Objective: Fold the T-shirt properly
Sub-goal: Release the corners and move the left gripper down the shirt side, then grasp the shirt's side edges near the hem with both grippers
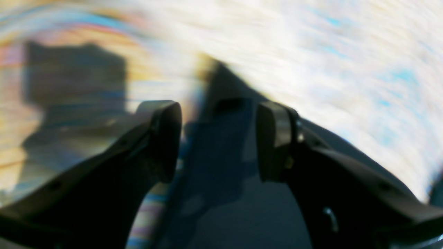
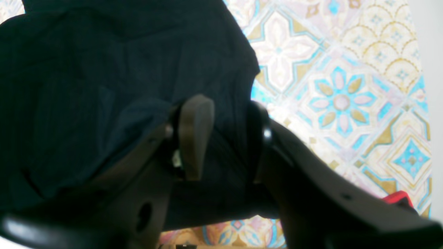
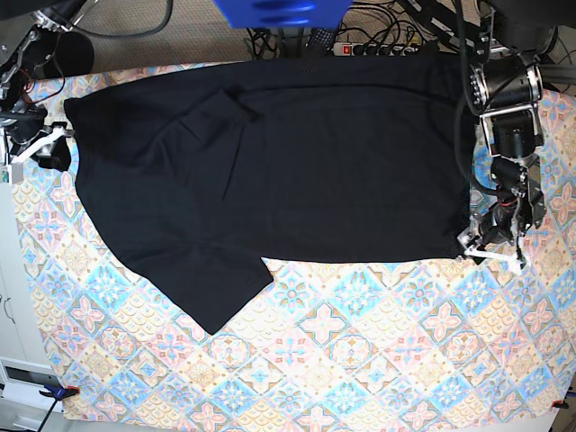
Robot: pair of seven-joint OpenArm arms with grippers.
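Note:
The black T-shirt [image 3: 288, 162] lies spread flat on the patterned tablecloth [image 3: 360, 360], with one sleeve [image 3: 211, 288] pointing to the front left. My right gripper [image 3: 52, 144] is at the shirt's left edge. In the right wrist view it [image 2: 226, 138] is part open above the T-shirt [image 2: 104, 69]. My left gripper [image 3: 483, 241] is at the shirt's front right corner. The left wrist view is motion-blurred and shows my left gripper [image 1: 219, 138] open, with dark cloth [image 1: 221, 193] beyond the gap.
Cables and a power strip [image 3: 378, 45] lie behind the table, beside a blue object [image 3: 279, 11]. A red item [image 2: 398, 197] shows by the table edge in the right wrist view. A clamp [image 3: 56, 392] sits at the front left corner.

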